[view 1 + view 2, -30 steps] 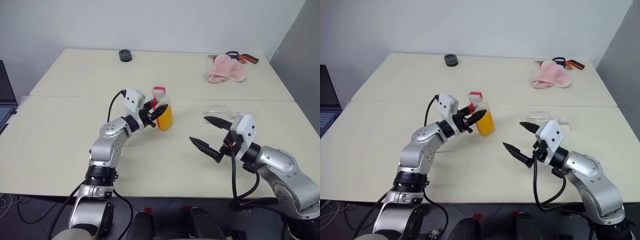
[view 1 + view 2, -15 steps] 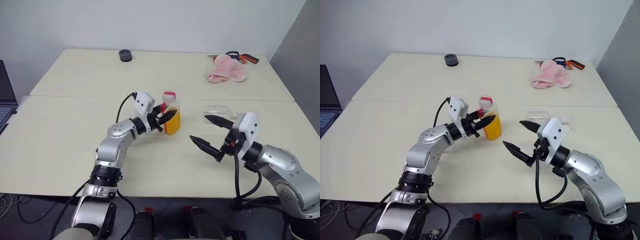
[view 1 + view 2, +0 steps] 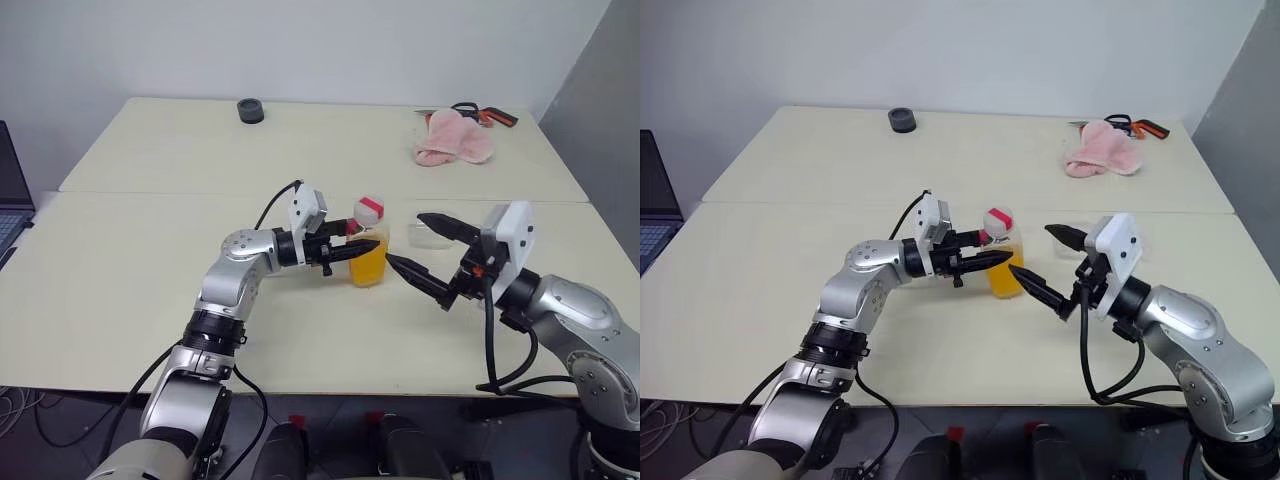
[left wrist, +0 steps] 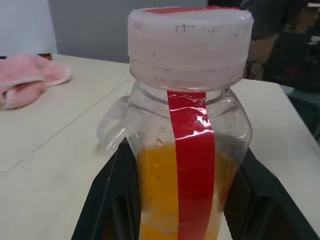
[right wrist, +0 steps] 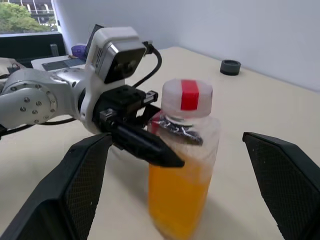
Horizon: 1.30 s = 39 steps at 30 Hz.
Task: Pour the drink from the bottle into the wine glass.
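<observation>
While my left tool [image 3: 365,247] clamps the red-striped bottle [image 3: 368,243], half full of orange drink [image 3: 369,268], my right tool [image 3: 427,252] gapes at its three o'clock.

No text, brand or number can be read on anything here.

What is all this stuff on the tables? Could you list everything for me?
bottle: one, clear with red stripe and white cap, middle of near table, held upright by left gripper.
drink: orange, in the bottle's lower part.
wine glass: one, clear, lying behind right gripper.
pink cloth: one, far table, right.
scissors: orange and black handles, behind the cloth.
round black object: one, far table, left.
laptop: dark, left edge.
tables: two, cream, pushed together.
left gripper: black, shut on the bottle.
right gripper: black, open, beside the bottle.
</observation>
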### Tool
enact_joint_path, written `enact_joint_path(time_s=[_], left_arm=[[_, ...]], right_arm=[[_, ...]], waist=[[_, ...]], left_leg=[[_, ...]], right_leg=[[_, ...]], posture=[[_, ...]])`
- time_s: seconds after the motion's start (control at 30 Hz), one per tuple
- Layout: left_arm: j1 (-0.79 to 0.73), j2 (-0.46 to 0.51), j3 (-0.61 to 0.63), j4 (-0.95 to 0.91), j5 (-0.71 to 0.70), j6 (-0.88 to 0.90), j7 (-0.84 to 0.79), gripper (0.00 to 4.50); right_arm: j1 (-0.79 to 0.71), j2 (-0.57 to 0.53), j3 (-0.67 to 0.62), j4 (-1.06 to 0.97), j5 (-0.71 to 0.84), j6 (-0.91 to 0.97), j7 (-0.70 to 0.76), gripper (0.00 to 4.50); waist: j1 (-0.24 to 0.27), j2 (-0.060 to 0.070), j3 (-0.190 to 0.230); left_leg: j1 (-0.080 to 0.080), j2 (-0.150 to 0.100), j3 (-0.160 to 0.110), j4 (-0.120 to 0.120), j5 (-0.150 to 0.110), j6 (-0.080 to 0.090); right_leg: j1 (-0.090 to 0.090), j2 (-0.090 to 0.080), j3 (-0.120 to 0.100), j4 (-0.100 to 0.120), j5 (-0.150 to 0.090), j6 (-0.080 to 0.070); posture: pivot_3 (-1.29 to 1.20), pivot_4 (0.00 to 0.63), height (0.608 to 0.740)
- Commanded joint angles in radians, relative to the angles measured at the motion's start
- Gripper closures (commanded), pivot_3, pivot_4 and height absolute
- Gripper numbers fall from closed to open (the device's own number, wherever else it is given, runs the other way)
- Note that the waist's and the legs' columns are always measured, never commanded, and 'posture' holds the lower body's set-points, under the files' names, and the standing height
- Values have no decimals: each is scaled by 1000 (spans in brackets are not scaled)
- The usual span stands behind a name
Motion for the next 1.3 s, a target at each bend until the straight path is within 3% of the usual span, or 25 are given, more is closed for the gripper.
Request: enact_joint_path(time_s=[0.03, 0.4, 0.83, 0.93, 1.13, 1.3], left_arm=[[-48, -9, 6, 16, -31, -38, -66, 2808], [-105, -2, -19, 141, 42, -158, -140, 2809], [-102, -8, -21, 146, 65, -184, -150, 2809], [-101, -8, -22, 146, 68, -187, -151, 2809], [-97, -10, -24, 137, 70, -186, -149, 2809], [-100, -9, -24, 121, 62, -173, -153, 2809]], right_arm=[[-59, 15, 16, -34, 29, 47, -50, 0], [-166, 105, 159, 50, -97, 8, -111, 0], [-192, 164, 203, 131, -198, -32, -106, 0], [-197, 173, 204, 146, -212, -36, -109, 635], [-195, 175, 217, 153, -235, -48, -87, 2673], [-199, 170, 236, 172, -244, -95, -25, 2667]], waist=[[0, 0, 0], [0, 0, 0], [0, 0, 0], [0, 0, 0], [0, 0, 0], [0, 0, 0]], left_leg=[[0, 0, 0, 0, 0, 0], [-1, 0, 0, 0, 0, 0], [-2, 0, -1, 0, 0, 0], [-2, 0, -1, 0, 0, 0], [-2, 0, -1, 0, 0, 0], [-2, 0, -1, 0, 0, 0]], right_leg=[[0, 0, 0, 0, 0, 0], [-1, 0, 0, 0, 0, 0], [-2, 0, -1, 0, 0, 0], [-2, 0, -1, 0, 0, 0], [-2, 0, -1, 0, 0, 0], [-2, 0, -1, 0, 0, 0]], posture=[[0, 150, 740], [0, 150, 740], [0, 150, 740], [0, 150, 740], [0, 150, 740], [0, 150, 740]])
